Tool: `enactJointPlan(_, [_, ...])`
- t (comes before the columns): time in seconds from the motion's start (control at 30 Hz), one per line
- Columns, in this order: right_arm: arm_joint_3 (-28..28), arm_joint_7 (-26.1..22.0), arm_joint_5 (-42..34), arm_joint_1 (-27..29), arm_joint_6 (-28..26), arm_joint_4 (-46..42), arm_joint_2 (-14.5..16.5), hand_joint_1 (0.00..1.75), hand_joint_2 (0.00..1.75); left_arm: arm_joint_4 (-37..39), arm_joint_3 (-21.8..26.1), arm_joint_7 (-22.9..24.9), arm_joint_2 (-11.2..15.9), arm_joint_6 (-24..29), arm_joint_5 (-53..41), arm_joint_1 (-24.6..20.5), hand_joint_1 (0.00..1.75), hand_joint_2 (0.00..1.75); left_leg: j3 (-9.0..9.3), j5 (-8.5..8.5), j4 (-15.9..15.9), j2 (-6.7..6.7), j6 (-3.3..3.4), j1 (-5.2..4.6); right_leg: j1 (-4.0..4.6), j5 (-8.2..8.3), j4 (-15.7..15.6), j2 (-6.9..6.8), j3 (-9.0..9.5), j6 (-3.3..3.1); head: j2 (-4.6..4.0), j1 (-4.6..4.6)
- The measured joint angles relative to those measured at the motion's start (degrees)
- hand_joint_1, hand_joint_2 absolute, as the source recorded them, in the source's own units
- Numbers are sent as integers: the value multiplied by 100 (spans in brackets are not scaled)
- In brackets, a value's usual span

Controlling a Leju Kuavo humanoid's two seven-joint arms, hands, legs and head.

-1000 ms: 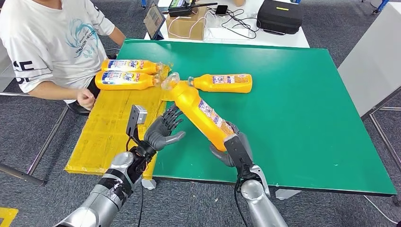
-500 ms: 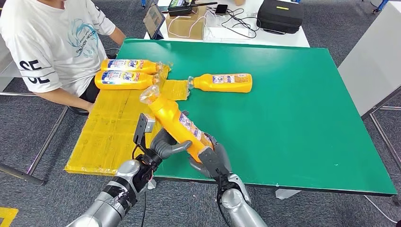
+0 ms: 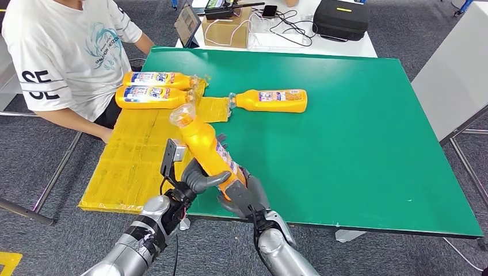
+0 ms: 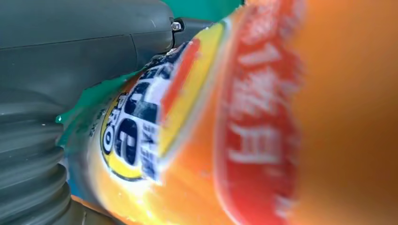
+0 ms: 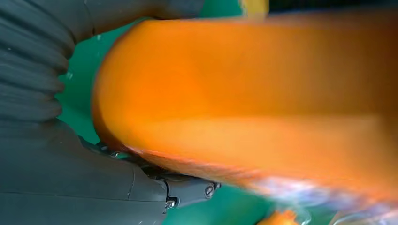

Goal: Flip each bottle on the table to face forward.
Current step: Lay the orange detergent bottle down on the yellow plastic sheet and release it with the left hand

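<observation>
1. Since the earlier frame, held bottle (image 3: 208, 150) swung left and closer in; left hand (image 3: 193, 177) now on it.
2. Right hand (image 3: 244, 195) fingers opened round its base, bottle raised over the bench's near edge.
3. Judged mid-task: two bottles (image 3: 152, 89) lie on yellow sheet (image 3: 135, 155); third bottle (image 3: 270, 100) untouched.
4. Green bench (image 3: 357, 144); grey carpet; seated person (image 3: 63, 52).
</observation>
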Motion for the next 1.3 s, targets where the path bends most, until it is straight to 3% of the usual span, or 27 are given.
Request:
enactJointPlan(0.47, [138,9,-237,67,-119,-69,-131,0,175,-24,264,-44,15,127,317,-16,175,175,-2,0,1,-1,0,-1,-1,0,-1,-1,-1,0,2,0])
enactJointPlan(0.63, [18,-9,-449,135,-206,-397,-270,0,175,-3,437,-303,67,646,135,-109,175,175,-2,0,1,-1,0,0,0,0,0,-1,-2,0,0,0])
enactJointPlan(0.93, [-553,-80,-627,351,-220,-1577,-681,0,175,682,599,-876,630,2646,-2429,-689,175,175,-1,2,1,0,0,0,0,2,1,0,-1,1,0,1])
enactJointPlan(1.1, [-764,-97,-728,368,-141,-1977,-808,0,175,1152,530,-827,1010,3154,-3716,-1009,175,175,-1,2,1,2,0,1,0,2,2,1,-2,1,0,0])
enactJointPlan(1.3, [-903,-112,-772,357,-44,-2213,-905,0,175,1595,330,-511,1365,3266,-4691,-1322,175,175,-2,4,1,-4,1,1,0,1,3,-2,-1,0,1,2])
